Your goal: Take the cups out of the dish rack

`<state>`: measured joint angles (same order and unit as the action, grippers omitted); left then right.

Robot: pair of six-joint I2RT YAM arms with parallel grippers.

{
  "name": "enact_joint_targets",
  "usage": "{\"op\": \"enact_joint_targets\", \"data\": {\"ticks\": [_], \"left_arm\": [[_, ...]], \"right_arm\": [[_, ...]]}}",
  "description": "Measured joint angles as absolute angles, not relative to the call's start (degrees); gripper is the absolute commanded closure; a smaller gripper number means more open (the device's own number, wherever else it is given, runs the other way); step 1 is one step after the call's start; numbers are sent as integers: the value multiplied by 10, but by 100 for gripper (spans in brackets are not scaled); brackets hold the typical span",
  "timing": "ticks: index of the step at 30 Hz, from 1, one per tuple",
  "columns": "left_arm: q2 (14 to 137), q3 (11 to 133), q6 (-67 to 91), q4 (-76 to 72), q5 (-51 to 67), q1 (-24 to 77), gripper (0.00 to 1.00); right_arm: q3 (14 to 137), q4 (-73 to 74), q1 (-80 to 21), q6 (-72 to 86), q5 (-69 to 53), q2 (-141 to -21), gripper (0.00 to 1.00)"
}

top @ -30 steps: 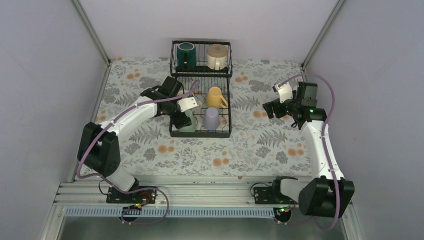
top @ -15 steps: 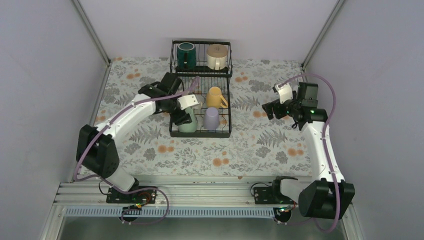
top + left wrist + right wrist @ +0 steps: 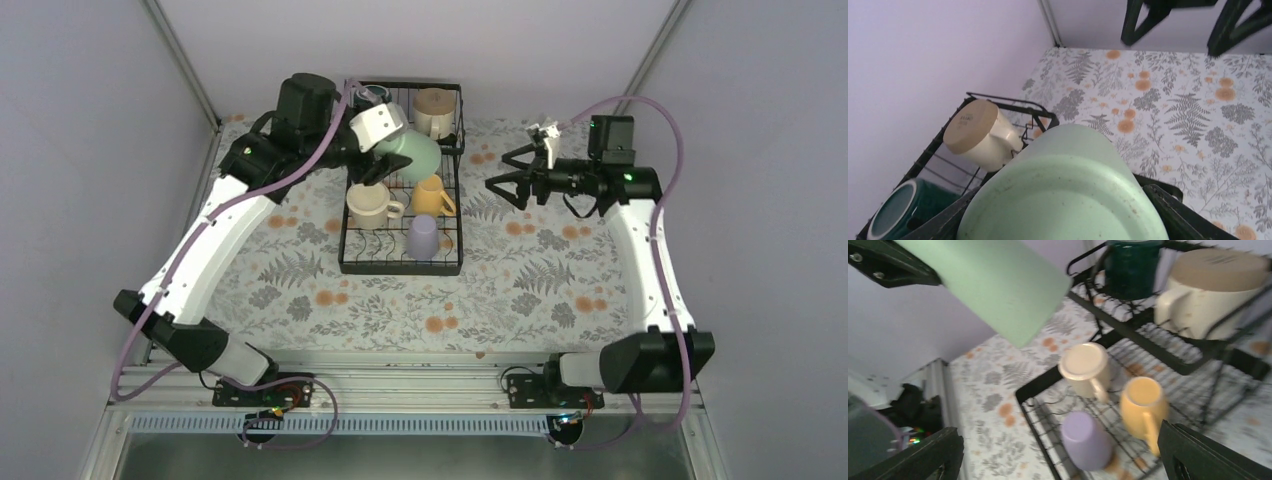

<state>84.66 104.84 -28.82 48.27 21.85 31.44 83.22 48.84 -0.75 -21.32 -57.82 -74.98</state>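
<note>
Fern-printed cloth covers the worktop (image 3: 300,290). From above, the left hand (image 3: 392,152) holds the mint green cup (image 3: 418,152) tilted and lifted over the dish rack (image 3: 345,262), close to its raised basket, while the right hand (image 3: 503,178) hovers beside the rack, spread wide and empty. Left wrist view: black fingers (image 3: 1173,215) flank the cup's broad end, with the tan-beige mug (image 3: 979,134) just beyond. Right wrist view: the cream mug (image 3: 1085,367), yellow mug (image 3: 1143,402) and lavender tumbler (image 3: 1085,440) sit below the cup. A slipping grip would likely drop it onto them, and a careless swing might clip the basket or the right hand.
</note>
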Motion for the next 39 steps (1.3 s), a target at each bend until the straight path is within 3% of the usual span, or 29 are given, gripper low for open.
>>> {"op": "enact_joint_targets", "data": {"ticks": [12,22,27,31,36,39], "left_arm": [[912,1072,-259,370,223,329,72],[966,1144,-243,348,249,344,72],[984,1163,-241,350,257,352,72],[993,1164,-241,352,261,353,71],[1001,1177,-241,353,267,356,71],[1006,1192,-242,354,269,359,68]], "right_arm": [[969,552,-34,-236,-742,-898,1],[1046,616,-37,-268,-778,-1008,3],[1087,625,-37,-270,-794,-1017,8],[1098,628,-37,-271,-807,-1017,20],[1098,632,-36,-270,-805,-1018,45],[1098,632,-37,-267,-807,-1018,47]]}}
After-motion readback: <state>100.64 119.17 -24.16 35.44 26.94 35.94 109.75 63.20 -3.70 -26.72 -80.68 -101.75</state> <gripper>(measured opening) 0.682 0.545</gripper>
